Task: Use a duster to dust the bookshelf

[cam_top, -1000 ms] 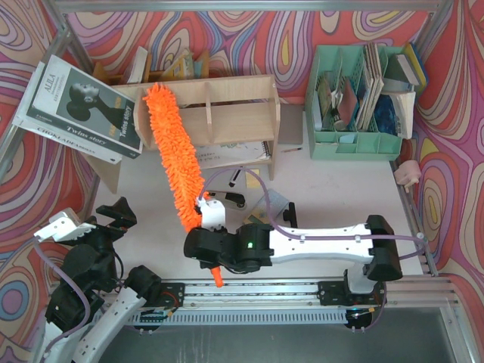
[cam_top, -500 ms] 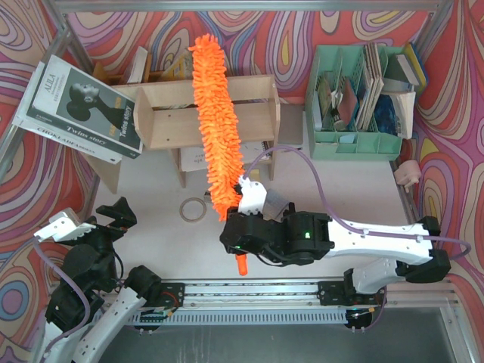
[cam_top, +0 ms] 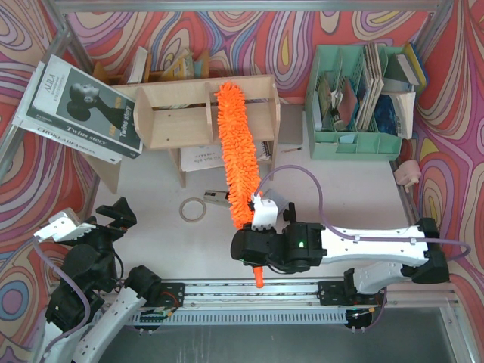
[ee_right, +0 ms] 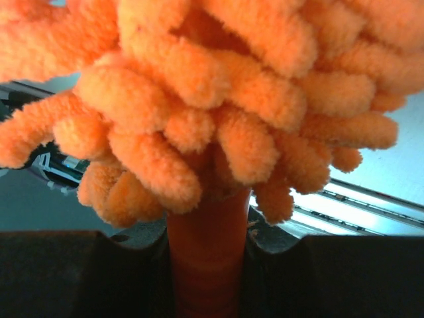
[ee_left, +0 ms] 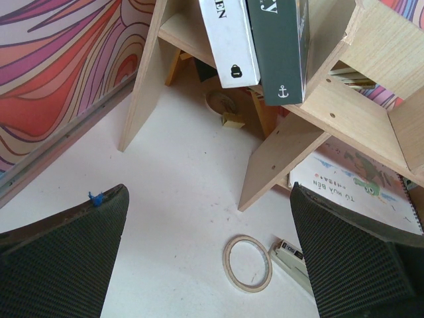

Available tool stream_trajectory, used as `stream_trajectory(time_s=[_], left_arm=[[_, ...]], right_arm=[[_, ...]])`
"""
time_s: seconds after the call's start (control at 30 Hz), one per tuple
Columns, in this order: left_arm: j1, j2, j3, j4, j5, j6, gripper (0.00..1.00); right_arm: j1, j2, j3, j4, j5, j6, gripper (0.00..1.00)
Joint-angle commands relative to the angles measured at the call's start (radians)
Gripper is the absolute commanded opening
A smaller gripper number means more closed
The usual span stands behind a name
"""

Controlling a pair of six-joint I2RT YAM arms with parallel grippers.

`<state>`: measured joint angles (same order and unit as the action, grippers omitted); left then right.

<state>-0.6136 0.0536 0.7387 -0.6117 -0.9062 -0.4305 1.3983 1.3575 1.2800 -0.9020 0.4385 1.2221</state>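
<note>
Sweeping rightward, the duster (cam_top: 236,162) now crosses the right bay of the shelf (cam_top: 170,113); dusting looks nearly done. Right fingers (ee_right: 79,275) grip its handle, left fingers (ee_left: 59,258) gape.

large book (cam_top: 76,106) at the left end of the bookshelf (cam_top: 178,121): cover title "twins story". the smaller lines on its cover and spine are too small to read reliably.

left wrist view:
- white book spine (ee_left: 224,40): letters "en" above a small black logo.
- dark book spine (ee_left: 278,46): letter "y" above a white anchor sign.
- spiral booklet (ee_left: 351,175) on the bench (ee_left: 179,199): coloured heading, only partly legible, roughly "to hua ben".
</note>
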Motion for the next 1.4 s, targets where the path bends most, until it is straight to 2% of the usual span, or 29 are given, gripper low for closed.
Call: stream_trajectory(time_s=[0.0,0.17,0.3,0.5,0.7,0.83,1.1,1.37], left_arm=[[0.005,-0.003,0.009,-0.003,-0.016,-0.002,0.98],[0.005,-0.003,0.009,-0.005,-0.017,-0.002,0.98],[0.005,-0.006,0.008,-0.004,-0.020,-0.003,0.98],[0.005,-0.005,0.009,-0.004,-0.022,-0.002,0.98],[0.005,-0.003,0.008,-0.005,-0.019,-0.004,0.98],[0.005,-0.003,0.009,-0.004,-0.017,-0.004,0.98],[0.005,0.003,0.010,-0.005,-0.018,-0.004,0.98],[0.004,-0.002,0.008,-0.005,-0.022,-0.002,0.98]], right_arm=[[-0.003,0.033,0.012,0.074,0.000,0.004,0.00],[-0.004,0.128,0.068,0.083,-0.043,-0.028,0.00],[-0.014,0.140,0.070,0.043,-0.042,-0.005,0.00],[-0.040,0.025,-0.014,-0.092,0.026,0.141,0.00],[-0.072,-0.066,-0.039,-0.228,0.073,0.193,0.00],[-0.074,-0.056,-0.037,-0.164,0.050,0.136,0.00],[-0.072,0.079,0.050,0.032,-0.067,-0.045,0.00],[-0.031,0.138,0.097,0.118,-0.084,-0.112,0.00]])
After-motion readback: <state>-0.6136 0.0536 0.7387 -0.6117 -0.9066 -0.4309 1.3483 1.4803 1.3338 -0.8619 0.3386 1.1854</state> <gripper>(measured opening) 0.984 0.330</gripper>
